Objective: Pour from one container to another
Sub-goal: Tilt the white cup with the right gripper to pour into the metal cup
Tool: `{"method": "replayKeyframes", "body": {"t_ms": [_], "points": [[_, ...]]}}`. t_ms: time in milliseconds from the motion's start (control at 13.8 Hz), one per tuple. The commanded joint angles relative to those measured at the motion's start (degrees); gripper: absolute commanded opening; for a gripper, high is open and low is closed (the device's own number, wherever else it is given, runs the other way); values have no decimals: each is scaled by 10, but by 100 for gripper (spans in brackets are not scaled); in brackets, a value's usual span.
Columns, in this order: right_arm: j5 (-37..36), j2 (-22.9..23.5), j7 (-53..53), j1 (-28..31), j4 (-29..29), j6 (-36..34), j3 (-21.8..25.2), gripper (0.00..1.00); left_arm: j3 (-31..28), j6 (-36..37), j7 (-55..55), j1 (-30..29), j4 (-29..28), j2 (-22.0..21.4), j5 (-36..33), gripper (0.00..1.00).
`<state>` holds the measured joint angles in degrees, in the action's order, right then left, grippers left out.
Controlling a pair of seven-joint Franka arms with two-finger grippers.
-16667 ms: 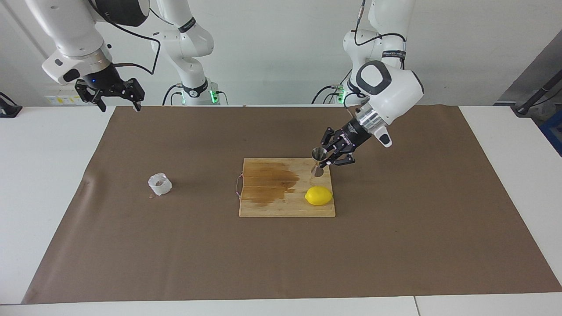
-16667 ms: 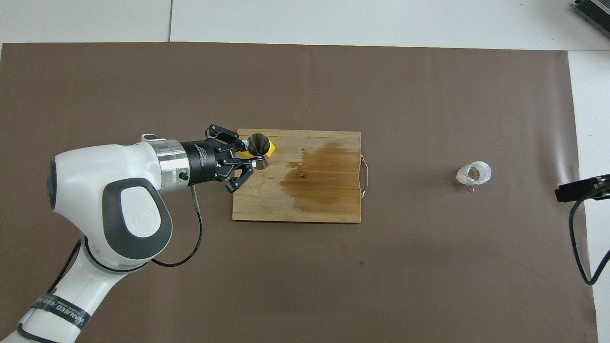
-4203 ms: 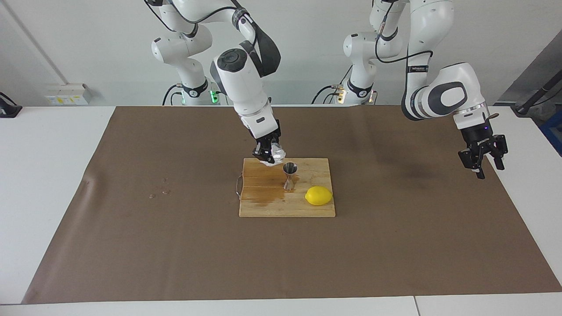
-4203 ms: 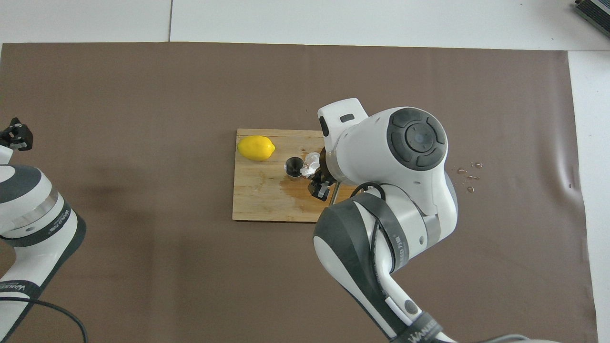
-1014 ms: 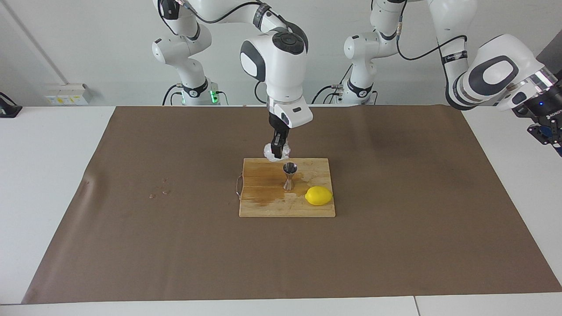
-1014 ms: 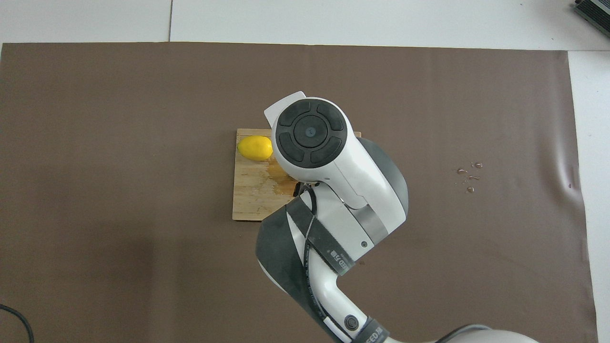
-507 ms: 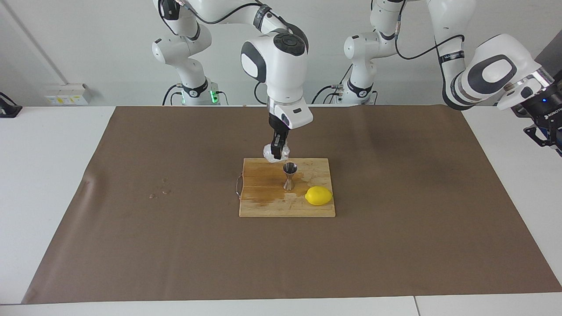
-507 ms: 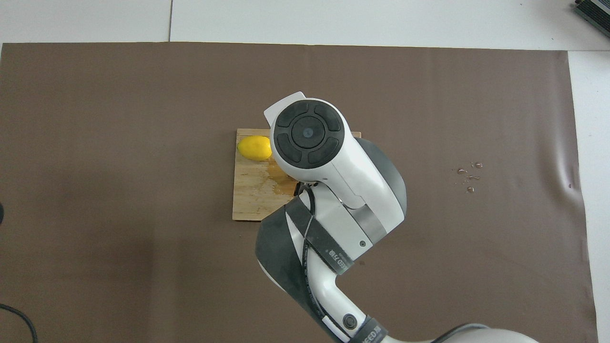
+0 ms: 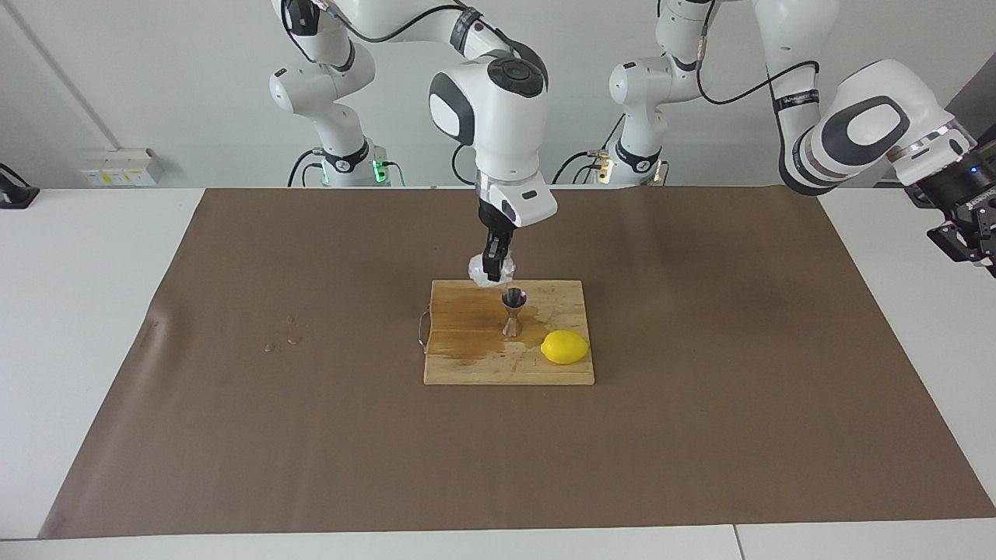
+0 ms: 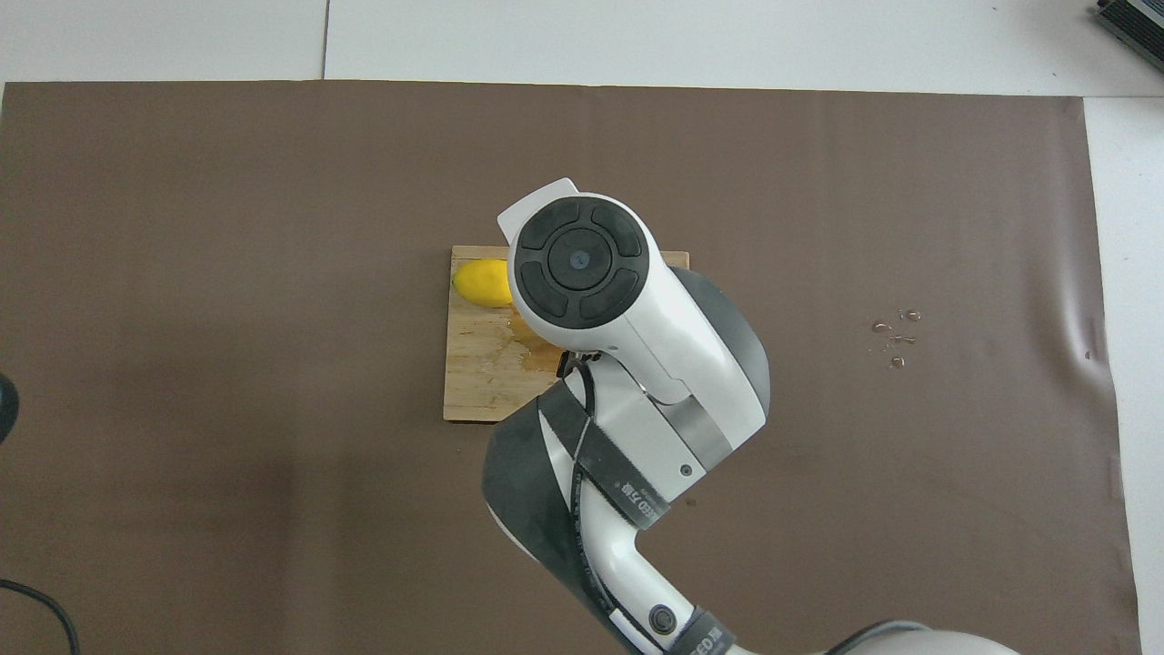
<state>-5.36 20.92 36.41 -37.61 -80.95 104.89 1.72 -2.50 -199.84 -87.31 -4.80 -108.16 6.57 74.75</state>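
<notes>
The steel hourglass jigger stands upright in the middle of the wooden cutting board. My right gripper points straight down and is shut on the whitish crinkled cup. It holds the cup in the air over the board's edge nearest the robots, just above and beside the jigger's rim. I cannot tell the cup's tilt. In the overhead view the right arm hides the cup, the jigger and the gripper. My left gripper waits raised over the white table at the left arm's end, partly cut by the frame edge.
A yellow lemon lies on the board beside the jigger, and shows in the overhead view. The board has a dark wet stain. Water droplets lie on the brown mat toward the right arm's end.
The right gripper with the cup has barely shifted over the board. The left gripper has moved slightly at the table's end. The jigger and the lemon have not moved.
</notes>
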Motion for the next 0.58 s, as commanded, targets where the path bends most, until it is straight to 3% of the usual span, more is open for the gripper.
{"method": "replayKeyframes", "body": {"t_ms": [0, 507], "points": [[-18, 6, -10, 0, 9, 6, -5, 0, -4, -7, 82, 9, 6, -2, 7, 73], [38, 5, -13, 13, 5, 26, -5, 0, -6, -7, 349, 12, 9, -1, 4, 75]]}}
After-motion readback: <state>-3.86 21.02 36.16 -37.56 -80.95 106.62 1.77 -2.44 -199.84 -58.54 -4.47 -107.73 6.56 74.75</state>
